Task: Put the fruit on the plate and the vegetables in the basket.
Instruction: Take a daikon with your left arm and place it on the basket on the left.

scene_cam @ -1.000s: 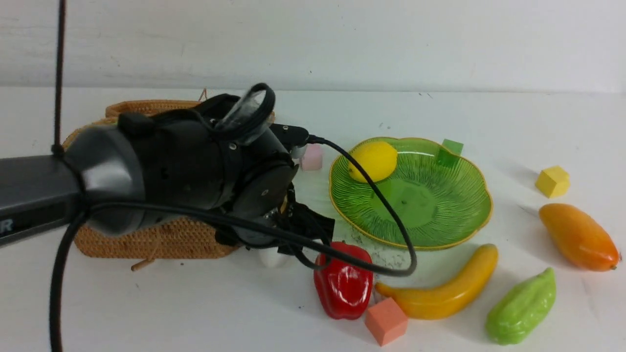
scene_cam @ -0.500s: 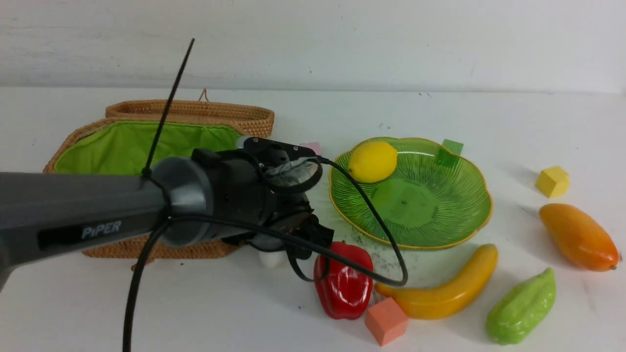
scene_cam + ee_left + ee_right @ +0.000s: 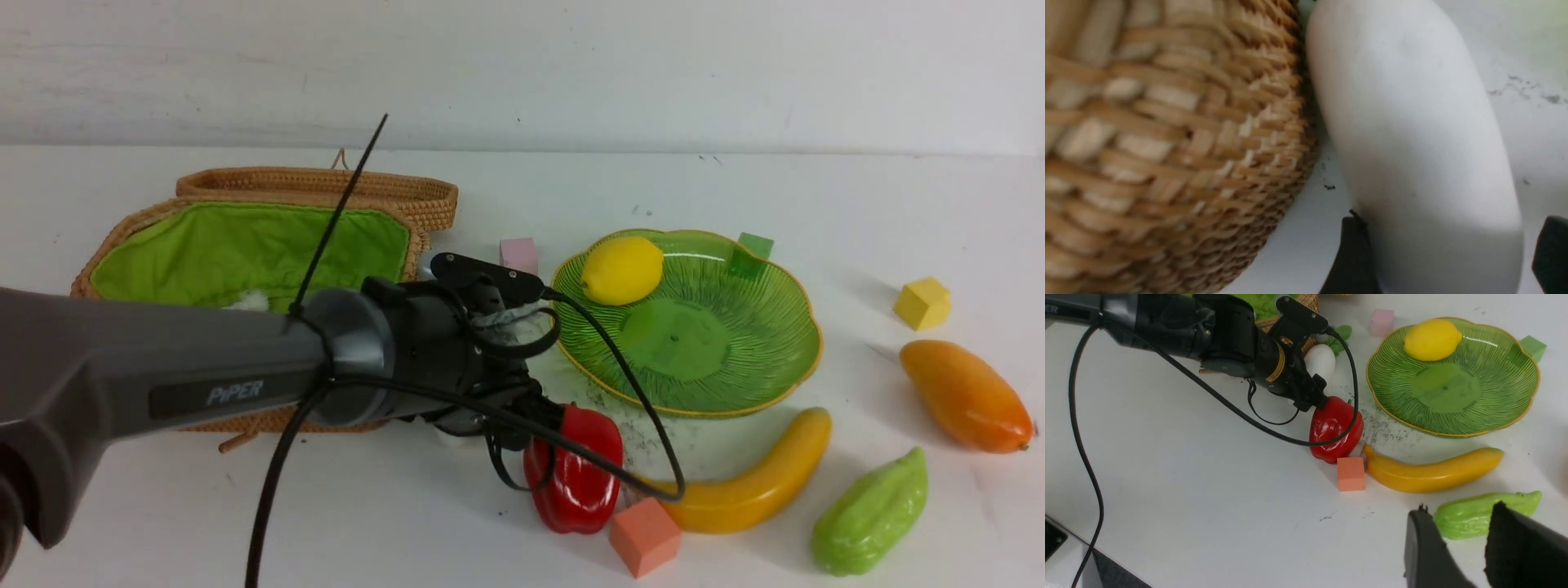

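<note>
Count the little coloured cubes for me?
4: a pink cube between basket and plate, a green cube at the plate's far rim, a yellow cube beyond the mango, an orange cube by the banana. Others may be hidden.

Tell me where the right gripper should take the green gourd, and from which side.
Grip the gourd across its narrow width at mid-body, with the right gripper coming down from above. It lies flat, long and tapered, so the ends probably offer little to hold. Bare table shows along both long sides.

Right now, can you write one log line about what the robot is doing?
left hand: open around white radish beside basket | right hand: open, aimed at green gourd | plate: lemon on it
</note>
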Controlling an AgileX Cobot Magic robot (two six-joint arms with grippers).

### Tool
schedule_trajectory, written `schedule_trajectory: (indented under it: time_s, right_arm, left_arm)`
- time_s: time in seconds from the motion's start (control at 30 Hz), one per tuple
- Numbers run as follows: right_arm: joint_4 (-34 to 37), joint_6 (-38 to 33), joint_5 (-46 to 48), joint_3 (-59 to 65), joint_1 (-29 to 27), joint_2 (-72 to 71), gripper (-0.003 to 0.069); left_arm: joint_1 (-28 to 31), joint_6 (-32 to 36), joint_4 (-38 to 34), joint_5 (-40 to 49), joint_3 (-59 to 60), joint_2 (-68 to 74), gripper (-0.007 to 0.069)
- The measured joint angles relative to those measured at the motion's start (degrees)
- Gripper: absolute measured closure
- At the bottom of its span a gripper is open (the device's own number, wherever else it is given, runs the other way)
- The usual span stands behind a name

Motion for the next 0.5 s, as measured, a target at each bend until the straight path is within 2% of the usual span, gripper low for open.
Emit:
schedule_trajectory:
  time_s: [0.2,0.5]
  right_arm:
    - [0.01,-0.64,0.18,0.00,0.00,0.00,0.0426]
    - [0.06,-0.83,0.36,0.00,0.00,0.00,0.0424]
  left_arm:
    - [0.00,-4.76,5.14,-0.66,0.00,0.12,0.0085]
    - [0.00,-6.86,6.51,-2.21,0.00,0.28,0.0085]
